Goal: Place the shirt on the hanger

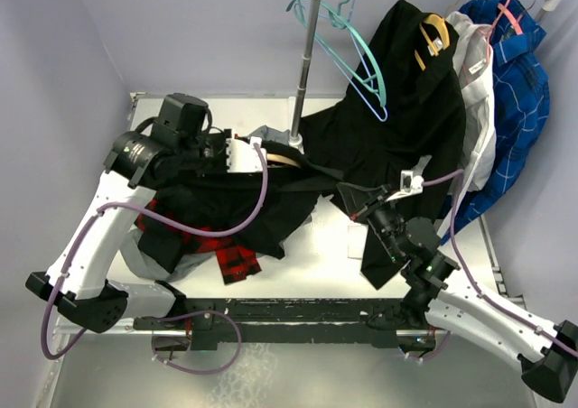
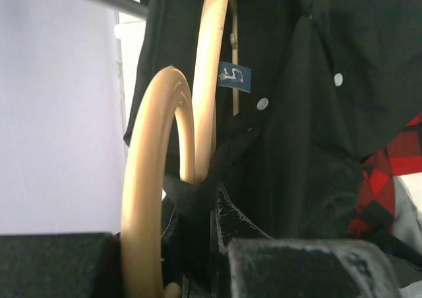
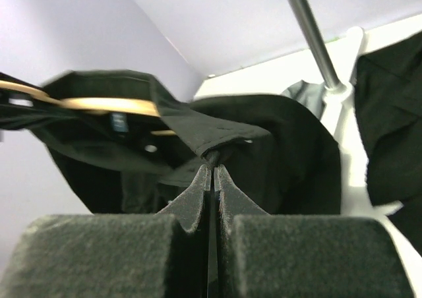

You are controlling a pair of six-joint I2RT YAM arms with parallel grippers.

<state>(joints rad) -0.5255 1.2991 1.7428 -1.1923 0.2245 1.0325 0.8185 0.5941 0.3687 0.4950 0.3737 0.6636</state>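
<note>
The black button-up shirt (image 1: 271,205) hangs stretched between my two grippers above the table. The tan wooden hanger (image 1: 285,160) sits inside its collar. My left gripper (image 1: 256,158) is shut on the hanger at its neck. In the left wrist view the tan hook (image 2: 155,179) curves close to the camera beside my gripper (image 2: 198,199). The hanger's shoulder (image 2: 211,80), the neck label (image 2: 235,77) and a white button (image 2: 263,103) show beyond. My right gripper (image 1: 348,191) is shut on the shirt's edge (image 3: 217,130), pinched at the tips (image 3: 212,163). The hanger (image 3: 99,104) shows to the left there.
The rack pole (image 1: 305,74) stands behind the shirt with teal hangers (image 1: 357,56) on the rail. A longer black garment (image 1: 406,110) and a blue checked shirt (image 1: 510,92) hang at the right. A red-and-black plaid shirt (image 1: 221,245) lies on the table under the left arm.
</note>
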